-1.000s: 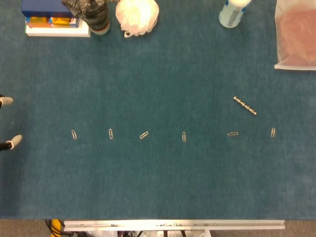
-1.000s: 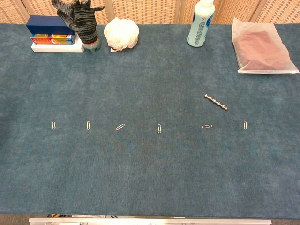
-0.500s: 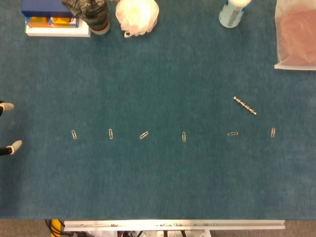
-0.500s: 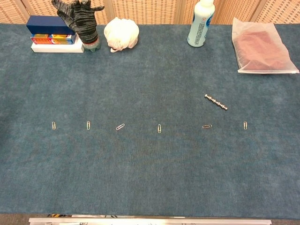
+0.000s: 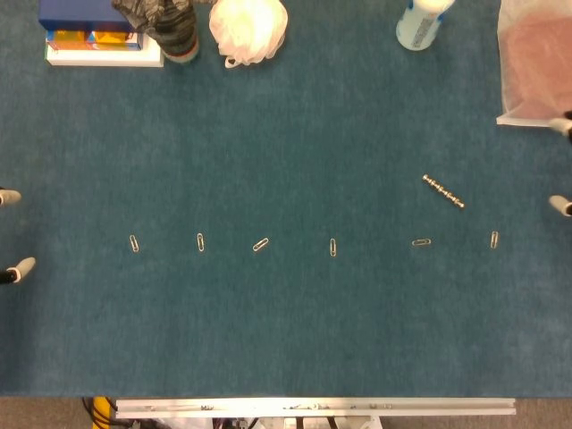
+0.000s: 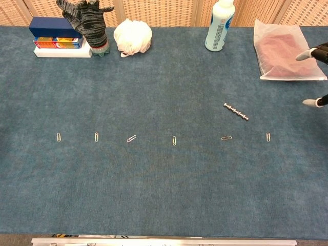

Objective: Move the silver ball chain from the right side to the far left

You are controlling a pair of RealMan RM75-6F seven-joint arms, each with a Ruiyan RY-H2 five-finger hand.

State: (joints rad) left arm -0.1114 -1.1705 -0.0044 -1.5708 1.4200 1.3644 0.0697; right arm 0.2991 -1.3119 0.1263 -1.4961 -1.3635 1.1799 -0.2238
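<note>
At three o'clock, on the very edge of the head view, the right hand [image 5: 563, 165] is showing only two pale fingertips [image 6: 306, 54] set well apart, holding nothing — it is reading as open, though the palm is out of frame. At nine o'clock the left hand [image 5: 11, 234] is showing two spread fingertips too, likewise empty.

Toward nine o'clock from the right hand, the silver ball chain [image 5: 443, 191] is lying diagonally on the blue table [image 5: 295, 134], near but apart from those fingertips. Just toward six o'clock from it, a row of paper clips [image 5: 332, 248] is running across the table.

Judging by this, the reach is the step in hand — nothing is grasped yet. The next move is calling for the right hand to travel toward twelve o'clock, reach the frosted zip bag, and take hold of it without disturbing the chain or the clips.
</note>
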